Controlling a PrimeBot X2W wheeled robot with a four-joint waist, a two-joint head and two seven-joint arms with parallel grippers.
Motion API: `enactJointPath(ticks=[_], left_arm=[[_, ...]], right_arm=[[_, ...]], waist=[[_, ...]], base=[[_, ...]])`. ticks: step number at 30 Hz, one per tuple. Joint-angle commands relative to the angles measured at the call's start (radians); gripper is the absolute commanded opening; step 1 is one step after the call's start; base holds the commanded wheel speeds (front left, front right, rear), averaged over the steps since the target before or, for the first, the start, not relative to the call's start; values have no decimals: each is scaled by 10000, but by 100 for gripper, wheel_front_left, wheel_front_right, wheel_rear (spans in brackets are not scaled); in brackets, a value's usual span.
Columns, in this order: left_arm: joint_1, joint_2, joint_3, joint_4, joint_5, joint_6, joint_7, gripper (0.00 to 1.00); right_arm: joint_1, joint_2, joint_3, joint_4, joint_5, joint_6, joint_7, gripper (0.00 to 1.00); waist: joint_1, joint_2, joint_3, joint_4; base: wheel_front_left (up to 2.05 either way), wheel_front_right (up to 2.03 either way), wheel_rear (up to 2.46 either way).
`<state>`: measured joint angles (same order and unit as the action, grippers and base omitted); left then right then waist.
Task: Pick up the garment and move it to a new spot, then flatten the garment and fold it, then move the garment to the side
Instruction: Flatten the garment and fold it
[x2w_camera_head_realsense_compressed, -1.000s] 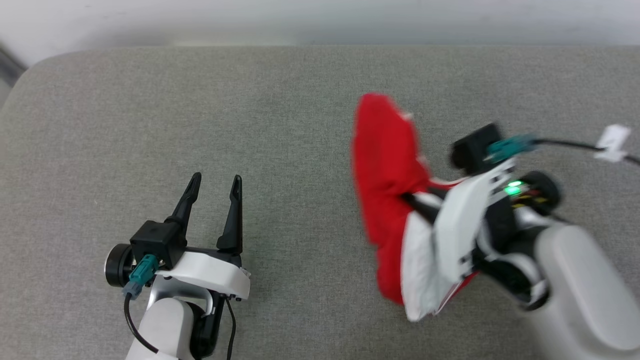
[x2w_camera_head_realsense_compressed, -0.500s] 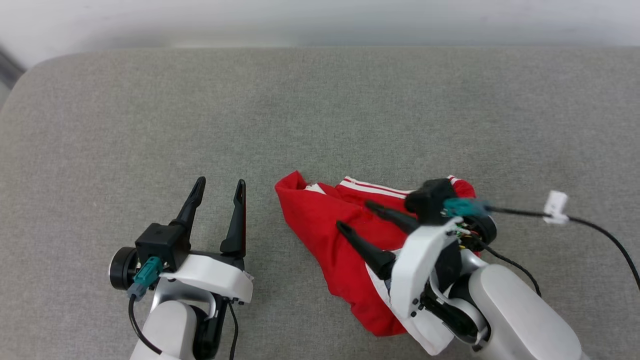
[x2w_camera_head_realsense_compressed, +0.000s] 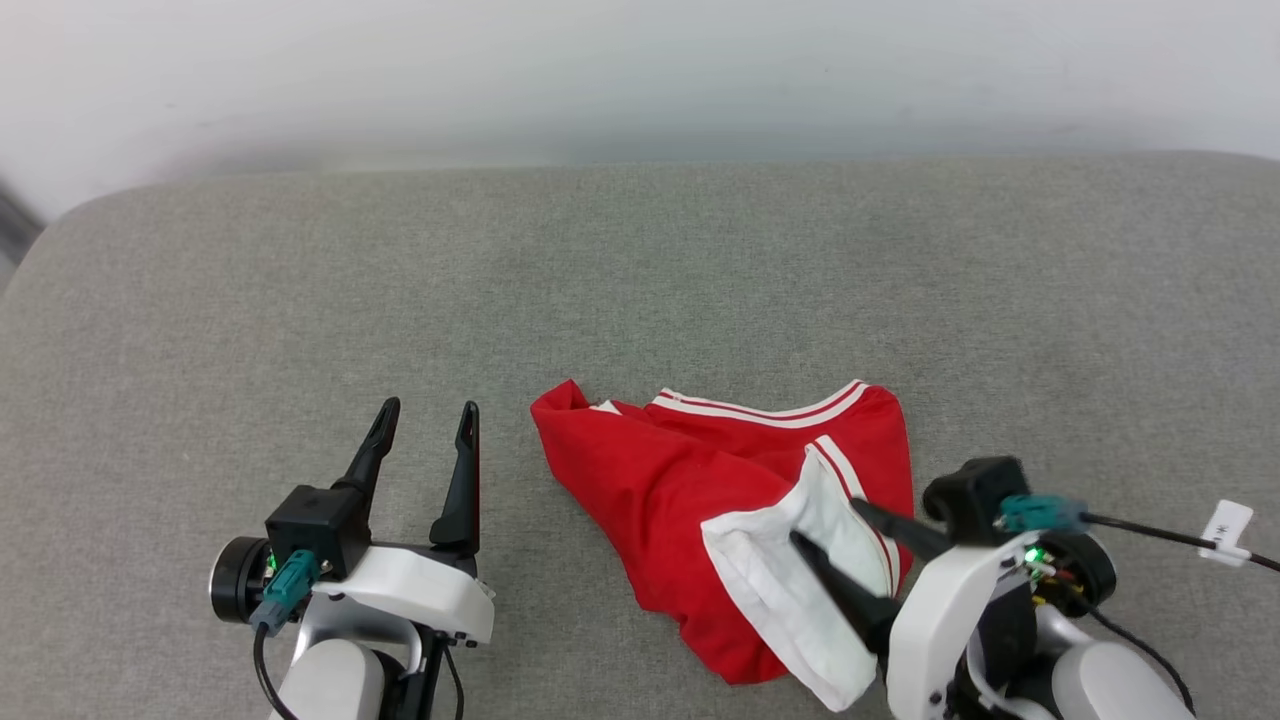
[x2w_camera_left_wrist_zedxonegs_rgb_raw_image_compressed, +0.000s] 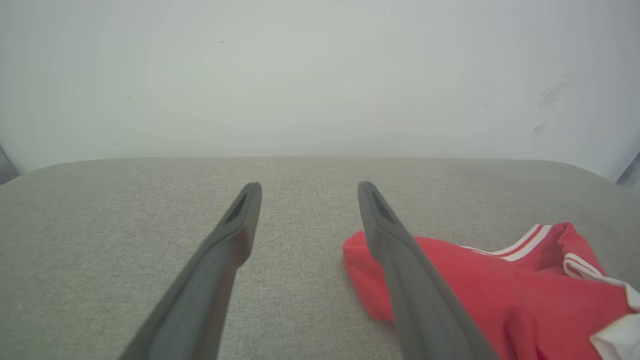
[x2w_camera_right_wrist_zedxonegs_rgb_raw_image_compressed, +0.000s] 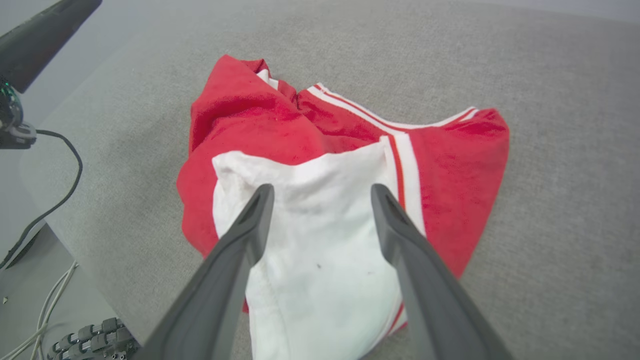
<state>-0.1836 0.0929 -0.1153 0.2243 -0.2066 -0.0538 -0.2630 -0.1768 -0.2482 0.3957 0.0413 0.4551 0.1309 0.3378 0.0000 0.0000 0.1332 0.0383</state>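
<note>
The head camera looks steeply down on the grey desk (x2w_camera_head_realsense_compressed: 640, 280) from above. The left wrist camera sits low, facing the far wall (x2w_camera_left_wrist_zedxonegs_rgb_raw_image_compressed: 320, 75) along the left pincer (x2w_camera_left_wrist_zedxonegs_rgb_raw_image_compressed: 305, 185). The right wrist camera hangs close over the garment (x2w_camera_right_wrist_zedxonegs_rgb_raw_image_compressed: 450, 165), which all three views share.

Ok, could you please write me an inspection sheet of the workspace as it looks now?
Surface: grey fabric pad, rounded corners, no stains seen.
Job's things: garment, red, crumpled, lying on the pad with a white sleeve on top.
Clutter: nothing seen.
Tools: left tool open, holding nothing, apart from the garment; right tool open over the white sleeve, gripping nothing.
Cables: black cable with a white tag at the right wrist; loose cables below the pad's edge.
Surroundings: pale wall behind the pad.
</note>
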Motion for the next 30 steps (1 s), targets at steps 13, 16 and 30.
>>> enactJointPath(ticks=[13, 16, 30], left_arm=[[-68, 65, -143, -66, -55, 33, -23, 100], [-142, 66, -91, -114, -86, 74, -24, 100], [-140, 160, 105, -210, -147, 176, -24, 100]], right_arm=[[261, -640, 1361, -1314, -247, -3, 3269, 100], [59, -722, 1501, -1037, -367, -3, 3403, 100], [-484, -393, 734, -1158, -588, -3, 2573, 0]], waist=[[0, 0, 225, 123], [0, 0, 378, 207], [0, 0, 584, 38]], base=[[0, 0, 0], [0, 0, 0], [0, 0, 0]])
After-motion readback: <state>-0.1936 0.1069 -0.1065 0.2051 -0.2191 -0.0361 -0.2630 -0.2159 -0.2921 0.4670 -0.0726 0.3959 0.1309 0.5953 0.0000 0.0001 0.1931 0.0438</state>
